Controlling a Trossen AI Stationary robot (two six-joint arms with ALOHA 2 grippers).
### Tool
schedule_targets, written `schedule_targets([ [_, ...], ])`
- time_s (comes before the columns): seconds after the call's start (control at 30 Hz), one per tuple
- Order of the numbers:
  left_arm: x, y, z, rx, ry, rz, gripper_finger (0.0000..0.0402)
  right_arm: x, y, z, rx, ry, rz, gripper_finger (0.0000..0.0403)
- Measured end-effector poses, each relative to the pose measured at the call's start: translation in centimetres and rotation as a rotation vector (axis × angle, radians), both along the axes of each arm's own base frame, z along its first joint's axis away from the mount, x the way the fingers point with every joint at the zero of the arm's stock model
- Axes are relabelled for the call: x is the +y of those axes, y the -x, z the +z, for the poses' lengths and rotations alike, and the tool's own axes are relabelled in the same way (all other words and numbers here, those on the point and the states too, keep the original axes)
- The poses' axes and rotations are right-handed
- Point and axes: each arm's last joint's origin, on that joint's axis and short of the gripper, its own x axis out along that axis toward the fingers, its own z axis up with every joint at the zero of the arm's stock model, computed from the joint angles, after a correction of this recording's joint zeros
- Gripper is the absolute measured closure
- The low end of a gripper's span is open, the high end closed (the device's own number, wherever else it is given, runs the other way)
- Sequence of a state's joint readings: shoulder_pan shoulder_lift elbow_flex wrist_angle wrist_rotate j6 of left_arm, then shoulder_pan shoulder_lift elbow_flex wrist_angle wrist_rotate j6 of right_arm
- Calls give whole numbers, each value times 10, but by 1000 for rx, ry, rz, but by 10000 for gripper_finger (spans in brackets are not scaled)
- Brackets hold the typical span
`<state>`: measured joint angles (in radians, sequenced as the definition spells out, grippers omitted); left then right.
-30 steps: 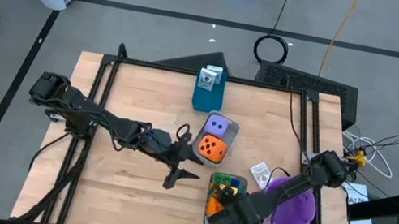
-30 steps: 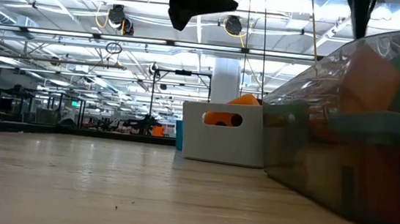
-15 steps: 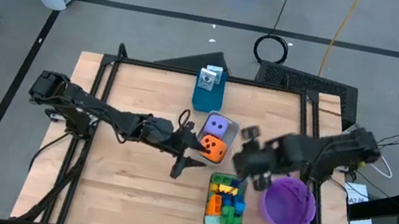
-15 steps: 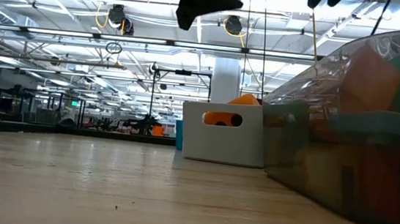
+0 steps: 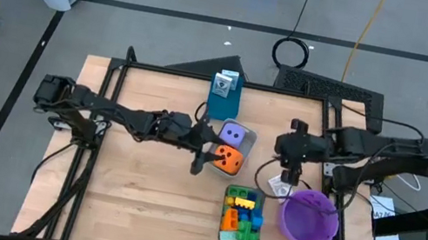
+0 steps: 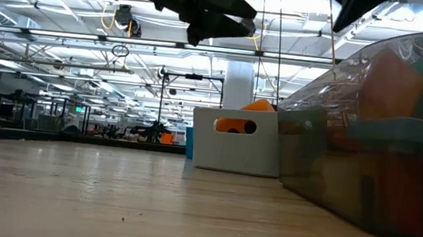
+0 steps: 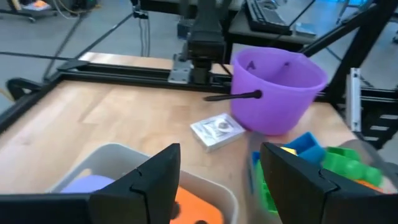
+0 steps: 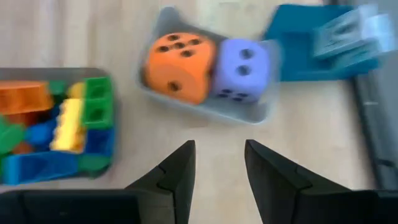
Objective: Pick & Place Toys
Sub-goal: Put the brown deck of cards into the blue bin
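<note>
Right gripper (image 5: 288, 174) swung from brick tray (image 5: 223, 228) to bare table right of dice tray (image 5: 245, 154); left gripper (image 5: 202, 155) advanced to orange die (image 5: 227, 159). Both part-open, empty. Left nearer; purple die (image 5: 233, 134) just beyond.

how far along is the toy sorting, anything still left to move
Looks nearly done: the orange dotted die and purple dotted die sit side by side in one grey rectangular tray, and the small plastic bricks fill the other. Both claws are empty: the left claw hovers open over the dice tray, the right claw open above the table. No loose toys are visible on the wood.
</note>
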<state>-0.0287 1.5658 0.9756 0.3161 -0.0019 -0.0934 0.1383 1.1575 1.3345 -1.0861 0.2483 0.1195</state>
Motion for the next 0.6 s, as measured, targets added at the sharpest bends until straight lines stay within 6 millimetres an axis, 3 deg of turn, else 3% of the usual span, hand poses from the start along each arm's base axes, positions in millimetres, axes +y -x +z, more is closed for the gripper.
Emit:
schedule_targets([
  [0.33, 35, 1, 1, -6, -45, 87, 174, -34, -1, -66, 226, -337, -119, 287],
  [0.47, 47, 2, 1, -8, -38, 126, 174, -46, -4, -85, 311, -537, -136, 311],
  [0.6, 56, 3, 1, -7, -39, 150, 174, -49, -2, -104, 372, -588, -153, 340],
])
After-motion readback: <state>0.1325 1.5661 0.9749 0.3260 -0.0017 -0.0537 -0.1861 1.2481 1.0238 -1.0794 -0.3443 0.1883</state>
